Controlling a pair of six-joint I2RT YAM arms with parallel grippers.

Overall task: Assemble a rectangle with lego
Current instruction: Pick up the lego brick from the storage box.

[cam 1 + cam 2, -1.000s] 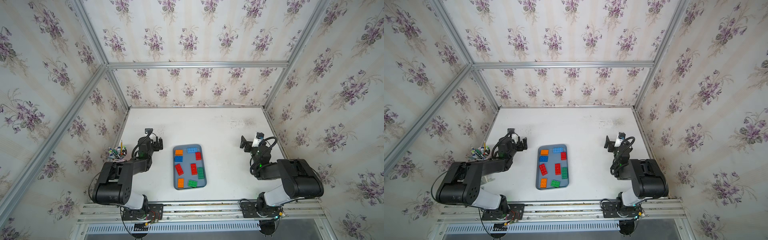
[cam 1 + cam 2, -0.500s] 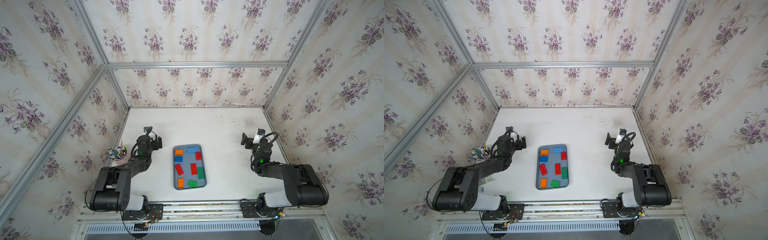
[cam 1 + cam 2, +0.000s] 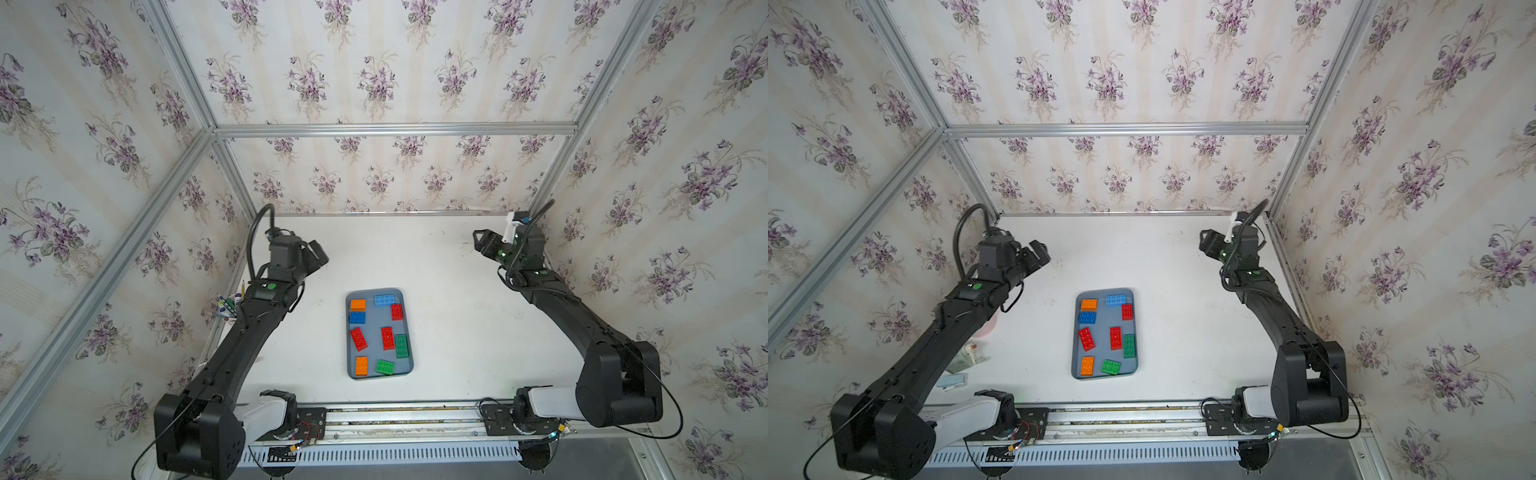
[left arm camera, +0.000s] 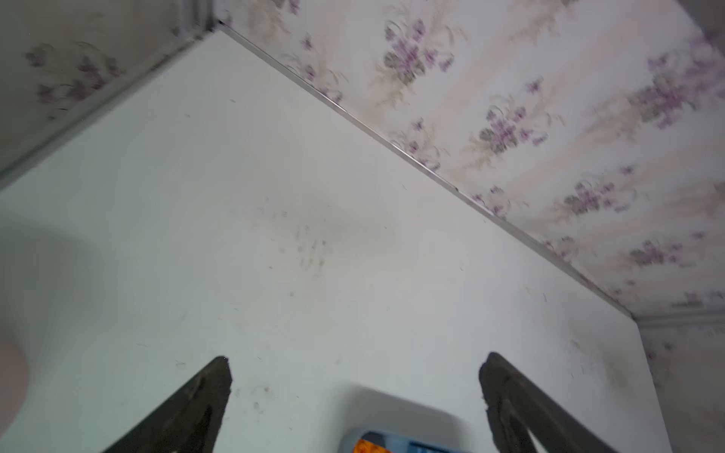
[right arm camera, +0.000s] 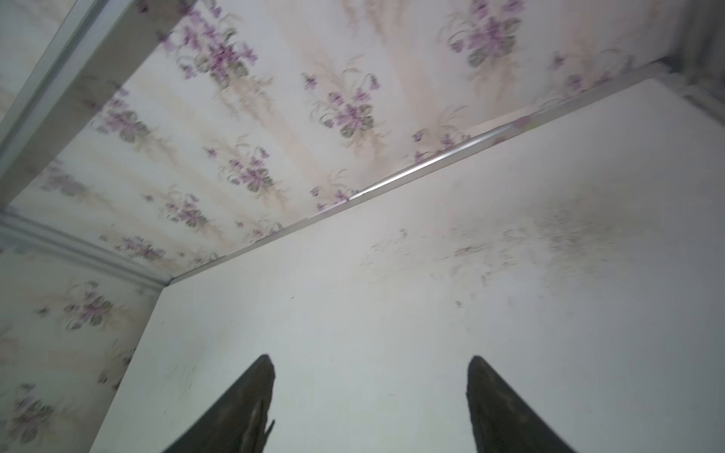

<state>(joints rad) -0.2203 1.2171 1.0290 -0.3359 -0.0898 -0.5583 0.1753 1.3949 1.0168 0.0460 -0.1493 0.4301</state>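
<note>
Right now, nine lego bricks (image 3: 387,338) lie flat in one blue-grey tray (image 3: 375,357) at the middle of the white table (image 3: 436,291): three red, two green, two orange, one blue, one light blue. Two arms reach out, one on each side. The left gripper (image 3: 318,255) hangs over bare table, well apart from the tray, jaws wide apart and empty. The right gripper (image 3: 478,243) hangs near the far corner, jaws apart too, gripping nothing.
</note>
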